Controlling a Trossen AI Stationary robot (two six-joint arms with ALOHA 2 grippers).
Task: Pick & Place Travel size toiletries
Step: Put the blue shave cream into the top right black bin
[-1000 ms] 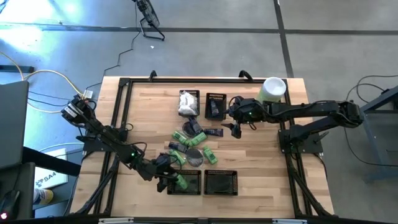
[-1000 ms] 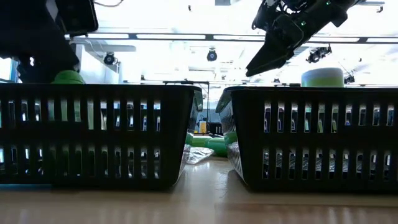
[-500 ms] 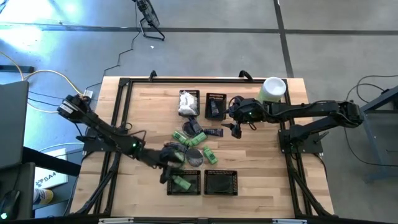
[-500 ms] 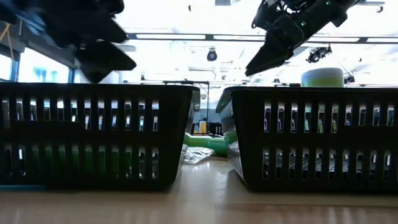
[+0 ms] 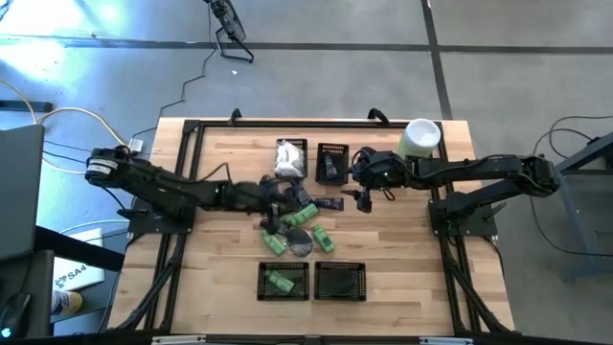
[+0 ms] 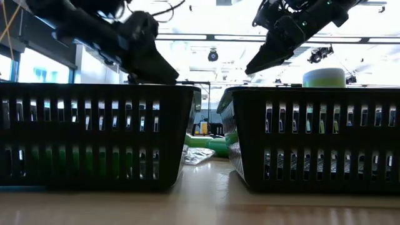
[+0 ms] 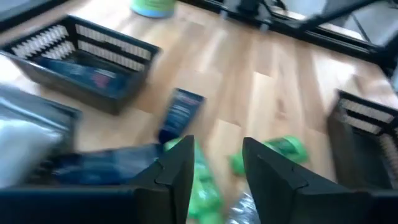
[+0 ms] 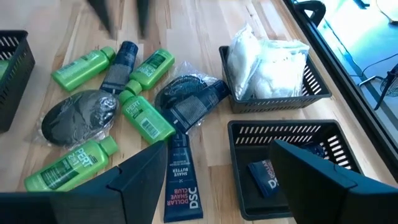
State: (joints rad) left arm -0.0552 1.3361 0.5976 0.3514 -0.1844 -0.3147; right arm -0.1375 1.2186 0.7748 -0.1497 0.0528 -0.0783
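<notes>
Wooden table mid-sort: the toiletries lie heaped at centre, one green bottle already in the near-left basket. The left gripper hovers over the heap's far side, empty, jaws part-open; the next move looks like another pick. The right gripper waits beside the heap, part-open. Motion blur hides what lies under the left fingers.

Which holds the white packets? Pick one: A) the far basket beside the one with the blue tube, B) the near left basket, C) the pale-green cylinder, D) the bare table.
A: the white packets fill the far basket beside the blue tube's basket.
</notes>
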